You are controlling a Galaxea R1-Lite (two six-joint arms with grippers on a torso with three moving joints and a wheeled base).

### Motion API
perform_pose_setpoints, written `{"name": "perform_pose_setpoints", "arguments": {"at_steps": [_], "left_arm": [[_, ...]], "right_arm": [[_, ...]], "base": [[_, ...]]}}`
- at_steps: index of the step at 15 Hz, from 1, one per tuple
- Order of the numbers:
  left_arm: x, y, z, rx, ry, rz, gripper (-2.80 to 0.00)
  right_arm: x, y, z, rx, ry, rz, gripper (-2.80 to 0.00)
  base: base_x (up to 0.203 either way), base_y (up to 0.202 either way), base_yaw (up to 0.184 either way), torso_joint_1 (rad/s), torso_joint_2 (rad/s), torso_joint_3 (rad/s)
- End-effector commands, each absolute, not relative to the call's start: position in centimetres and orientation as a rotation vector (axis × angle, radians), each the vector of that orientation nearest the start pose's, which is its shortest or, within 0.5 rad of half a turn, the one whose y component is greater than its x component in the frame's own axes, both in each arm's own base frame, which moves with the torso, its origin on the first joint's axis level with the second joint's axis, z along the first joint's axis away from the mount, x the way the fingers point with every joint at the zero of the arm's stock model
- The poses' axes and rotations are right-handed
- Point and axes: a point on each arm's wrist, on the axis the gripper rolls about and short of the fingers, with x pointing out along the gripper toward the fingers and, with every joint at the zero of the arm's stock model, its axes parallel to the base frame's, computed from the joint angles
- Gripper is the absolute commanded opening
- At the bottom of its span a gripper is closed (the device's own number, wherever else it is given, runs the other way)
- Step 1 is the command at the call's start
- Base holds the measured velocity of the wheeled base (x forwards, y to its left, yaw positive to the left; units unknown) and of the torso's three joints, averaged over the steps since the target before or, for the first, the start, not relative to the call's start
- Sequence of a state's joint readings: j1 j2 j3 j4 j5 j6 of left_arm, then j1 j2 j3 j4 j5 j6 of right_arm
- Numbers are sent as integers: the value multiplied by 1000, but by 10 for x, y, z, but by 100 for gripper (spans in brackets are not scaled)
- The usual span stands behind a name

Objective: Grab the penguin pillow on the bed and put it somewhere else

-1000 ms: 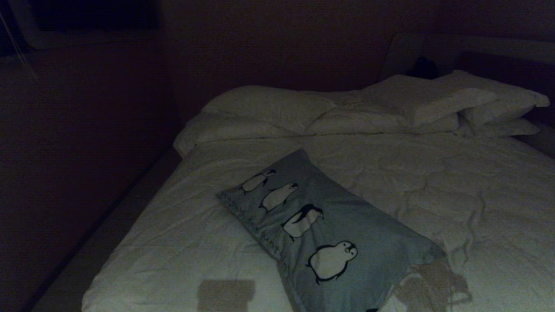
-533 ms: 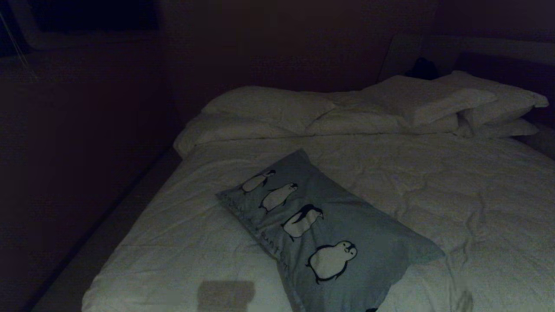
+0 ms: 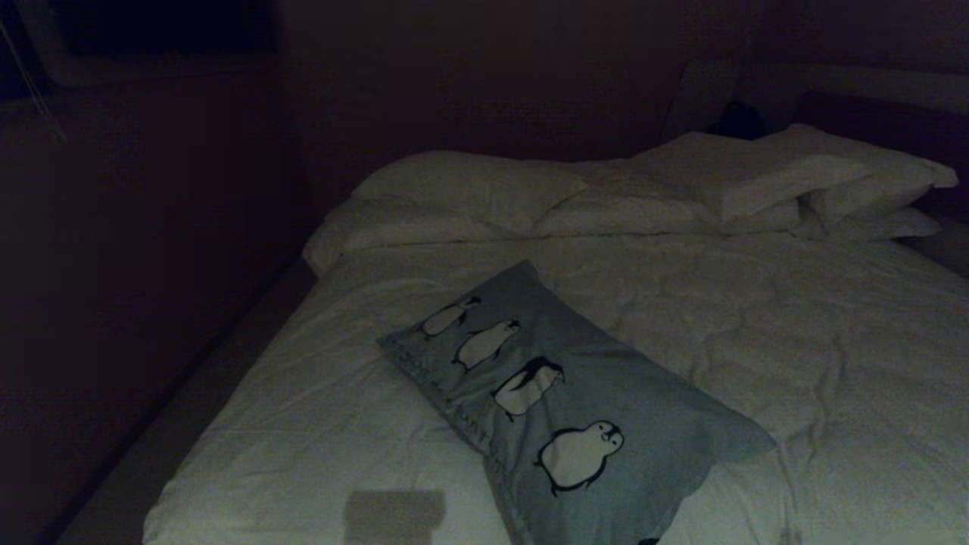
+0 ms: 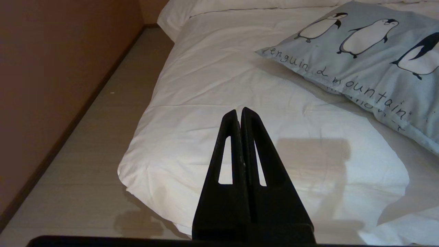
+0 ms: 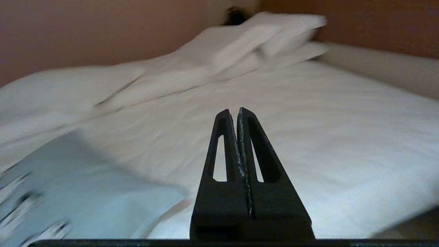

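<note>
The bed [image 3: 795,341] is the biggest thing here. It fills most of the room in front of the robot, with a wrinkly white cover. At the far end, plain white pillows [image 3: 727,182] are piled up against a dark headboard [image 3: 878,98].

The penguin pillow [image 3: 575,401] lies flat on the cover, on the near left part of the bed. It sits slanted, with one corner pointing to the far end and the other end running off the near edge of the head view. A row of penguins walks along it, and dark writing runs down its left edge.

Nothing holds the pillow. I think the job is either not begun or just finished; I cannot tell which.

The left gripper [image 4: 239,111] hangs over the near left corner of the bed, near the pillow but not touching it. Its two black fingers are pressed together with nothing between them.

The right gripper [image 5: 233,112] is high over the cover, just right of the pillow's near end. Its fingers are pressed together too, and empty.

If the pillow still has to be moved, a gripper must spread its fingers, pinch the cloth and lift.
</note>
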State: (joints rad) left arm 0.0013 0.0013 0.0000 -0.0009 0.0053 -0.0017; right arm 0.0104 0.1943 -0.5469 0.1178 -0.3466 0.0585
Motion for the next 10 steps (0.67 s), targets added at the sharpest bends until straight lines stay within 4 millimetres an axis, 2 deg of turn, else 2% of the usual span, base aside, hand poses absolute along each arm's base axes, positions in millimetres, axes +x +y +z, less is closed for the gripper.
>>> {"name": "perform_pose_setpoints", "arguments": {"at_steps": [1, 5, 9, 10], "left_arm": [[-23, 0, 76, -2, 0, 8, -280], [-23, 0, 76, -2, 0, 8, -280], [-23, 0, 76, -2, 0, 8, -280], [-23, 0, 76, -2, 0, 8, -280]], "right_arm": [[-59, -5, 215, 83, -206, -176, -280], [-68, -4, 205, 79, -189, -152, -280], [-83, -5, 167, 69, -162, -159, -280], [-83, -5, 167, 71, -165, -162, -280]], "base": [[0, 0, 0, 0, 0, 0], [0, 0, 0, 0, 0, 0], [0, 0, 0, 0, 0, 0], [0, 0, 0, 0, 0, 0]]}}
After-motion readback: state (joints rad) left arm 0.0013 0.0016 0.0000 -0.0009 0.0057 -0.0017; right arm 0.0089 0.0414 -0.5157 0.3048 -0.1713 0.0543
